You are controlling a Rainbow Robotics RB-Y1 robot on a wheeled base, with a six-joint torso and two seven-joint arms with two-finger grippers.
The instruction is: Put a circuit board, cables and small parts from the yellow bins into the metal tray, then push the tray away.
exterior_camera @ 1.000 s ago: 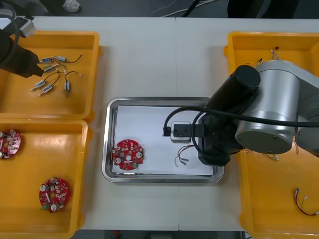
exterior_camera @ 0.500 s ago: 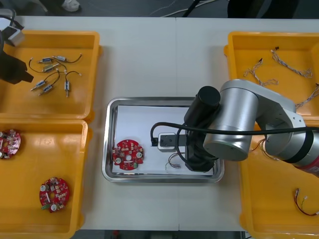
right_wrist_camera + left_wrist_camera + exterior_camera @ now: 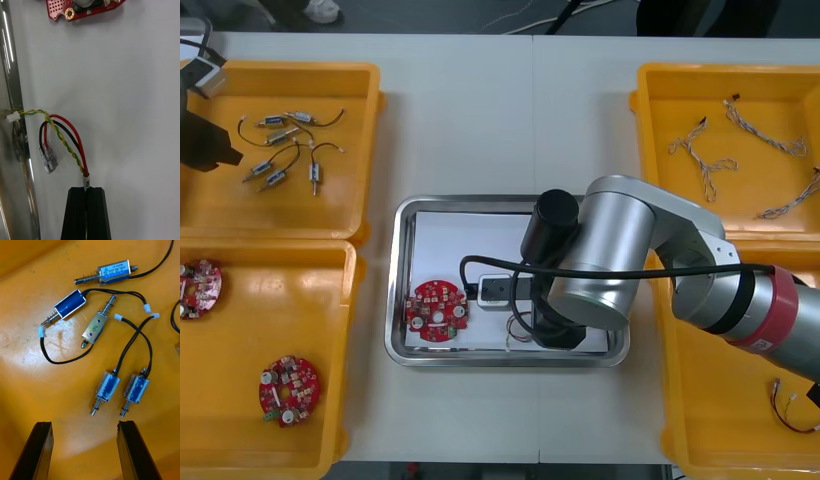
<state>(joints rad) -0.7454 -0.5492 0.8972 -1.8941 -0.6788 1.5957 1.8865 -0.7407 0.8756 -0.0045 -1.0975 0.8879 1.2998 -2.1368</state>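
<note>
**Right hand pinches a cable in the tray; left hand hangs open by the small parts**

From above: the metal tray (image 3: pixel 402 280) sits in the middle of the bench (image 3: pixel 480 110), between the yellow bins (image 3: pixel 370 150). The right arm (image 3: pixel 600 255) reaches over the near right part of the tray. The right hand (image 3: pixel 542 333) is low inside it. A red and yellow cable (image 3: pixel 520 335) pokes out just left of that hand. A round red circuit board (image 3: pixel 436 310) lies on the tray's white floor, left of the cable and apart from it. The left hand (image 3: pixel 220 152) is over the far left bin, just left of the small metal parts (image 3: pixel 285 150). Blue and white cables (image 3: pixel 730 150) lie in the far right bin.

From the right wrist: the two black fingers (image 3: pixel 77 210) of the right hand are pressed close together. They pinch one end of the cable. The cable curls away from the fingertips toward the shiny tray wall, and its little white plug is right at that wall. The circuit board is farther off, past the cable, and does not touch it.

From the left wrist: the fingers (image 3: pixel 37 450) of the left hand stand wide apart and hold nothing. Five small metal parts with thin black wires lie on the bin floor just beyond the fingertips. The nearest two are close to the fingers but do not touch them.
</note>
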